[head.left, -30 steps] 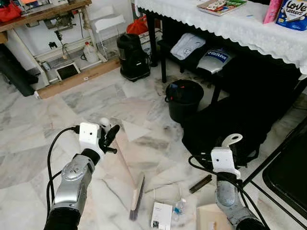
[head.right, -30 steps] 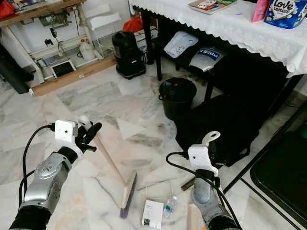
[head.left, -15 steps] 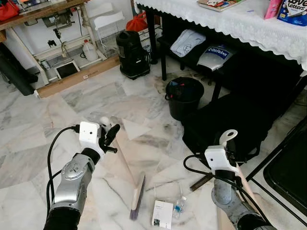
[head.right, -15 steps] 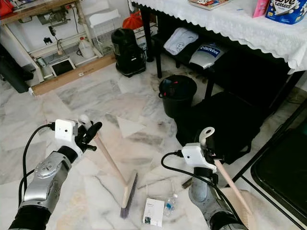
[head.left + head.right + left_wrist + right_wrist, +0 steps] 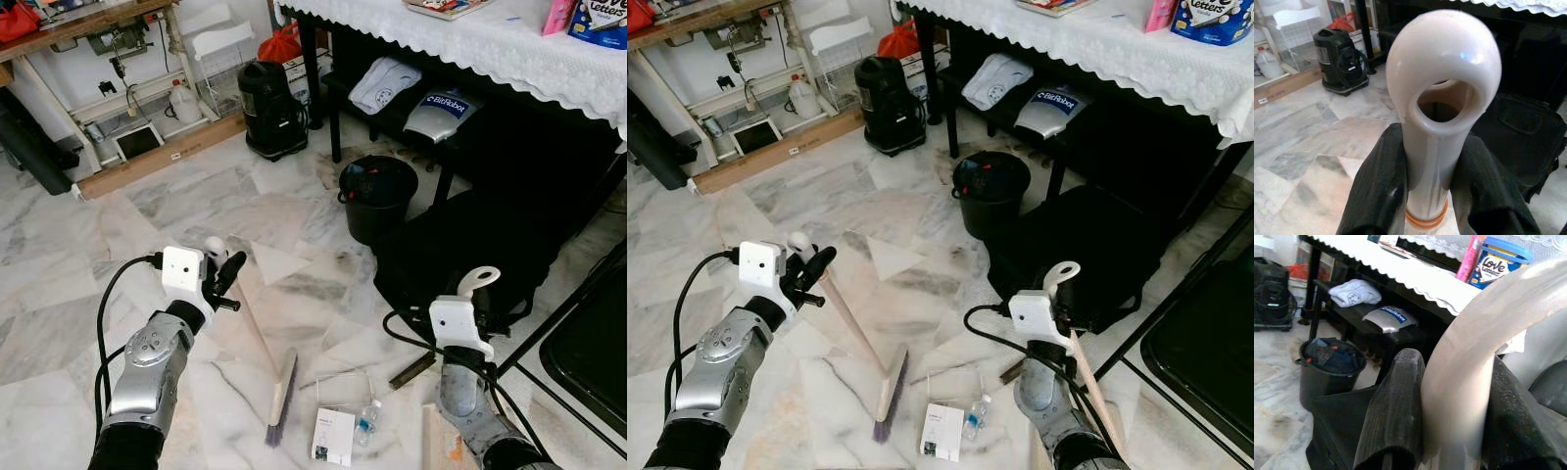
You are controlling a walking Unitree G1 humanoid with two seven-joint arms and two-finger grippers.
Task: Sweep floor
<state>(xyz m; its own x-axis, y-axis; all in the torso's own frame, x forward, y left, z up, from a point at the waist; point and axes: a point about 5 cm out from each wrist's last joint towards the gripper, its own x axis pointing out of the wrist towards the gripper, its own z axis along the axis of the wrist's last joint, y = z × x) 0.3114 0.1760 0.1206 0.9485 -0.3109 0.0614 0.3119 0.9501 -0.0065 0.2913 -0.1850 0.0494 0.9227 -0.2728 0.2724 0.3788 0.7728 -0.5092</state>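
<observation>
Left gripper (image 5: 810,271) is where I start: its two black fingers (image 5: 1378,186) are pinched on the top of the broom (image 5: 857,341), just under the rounded cap with the hanging hole. The stick slants down from there to the brush head, whose bristles rest on the marble floor (image 5: 69,284) in front of me, just beside the litter: a white card (image 5: 940,431), a small bottle (image 5: 972,417) and a clear wrapper (image 5: 343,388).

My right gripper (image 5: 468,305) has its fingers clamped on a second pale handle with a hook end (image 5: 472,283), which I take for the dustpan handle; its lower end sits near the bottom edge of the head views and I can't make out the pan clearly.

I judge the broom light and stiff, the plastic handle smooth and liable to twist in a two-finger pinch so high up; a grip lower on the stick would give more leverage. The scraps look light and may skid on polished stone.

Room is tight: a black bucket (image 5: 377,199) and a black bag (image 5: 460,245) lie close ahead by the table (image 5: 509,59) with its lace cloth, a black vacuum (image 5: 271,113) further back.
</observation>
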